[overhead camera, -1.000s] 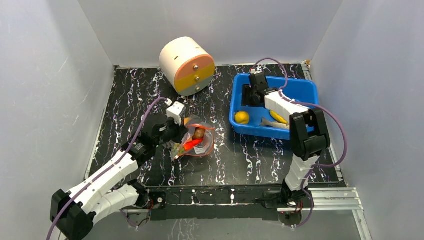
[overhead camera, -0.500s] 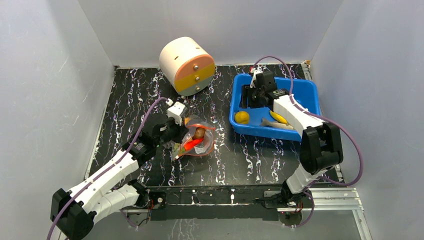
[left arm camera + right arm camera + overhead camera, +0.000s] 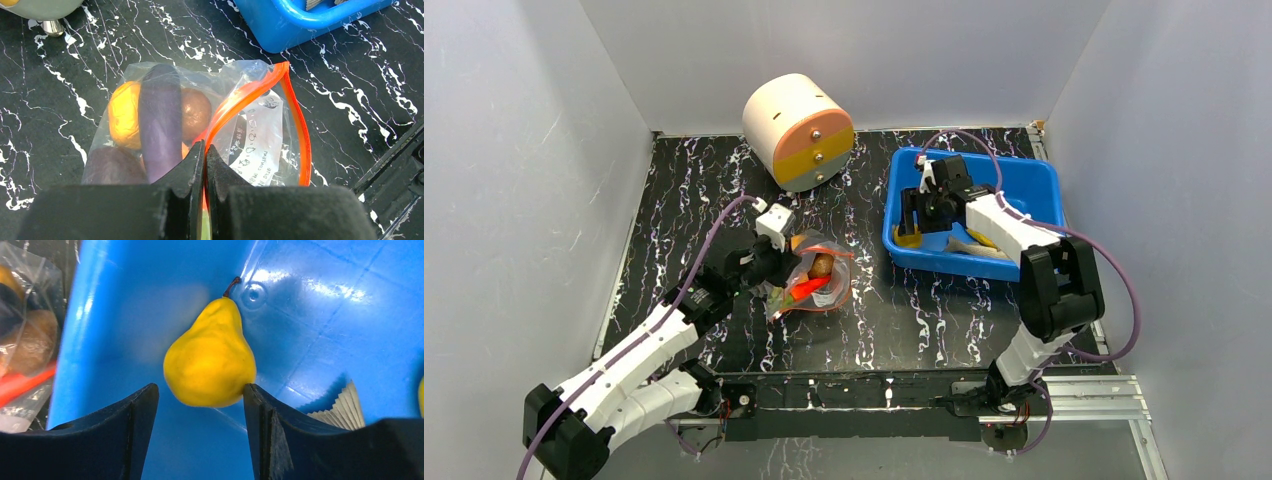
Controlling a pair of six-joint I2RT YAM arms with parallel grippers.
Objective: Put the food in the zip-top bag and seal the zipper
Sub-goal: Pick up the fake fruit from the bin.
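The clear zip-top bag point(image 3: 260, 135) lies on the dark marbled table with its red-orange zipper point(image 3: 300, 125) gaping in a loop. Inside it are a purple eggplant point(image 3: 160, 120), an orange round piece point(image 3: 124, 122) and a brown round piece point(image 3: 195, 112); an orange carrot point(image 3: 807, 291) shows from above. My left gripper point(image 3: 205, 146) is shut on the bag's mouth strip. My right gripper point(image 3: 200, 386) is open low in the blue bin point(image 3: 85, 340), its jaws on either side of a yellow pear point(image 3: 210, 365). The right fingertip touches the pear; the left stands apart.
A cream-and-orange cylinder point(image 3: 797, 130) lies at the back of the table. The blue bin point(image 3: 1034, 180) at the back right also holds a pale ridged piece point(image 3: 337, 402). Grey walls close in on three sides.
My right gripper has moved toward the front of the bin, onto the yellow pear, with its jaws a little wider. The left arm and the bag have not moved.
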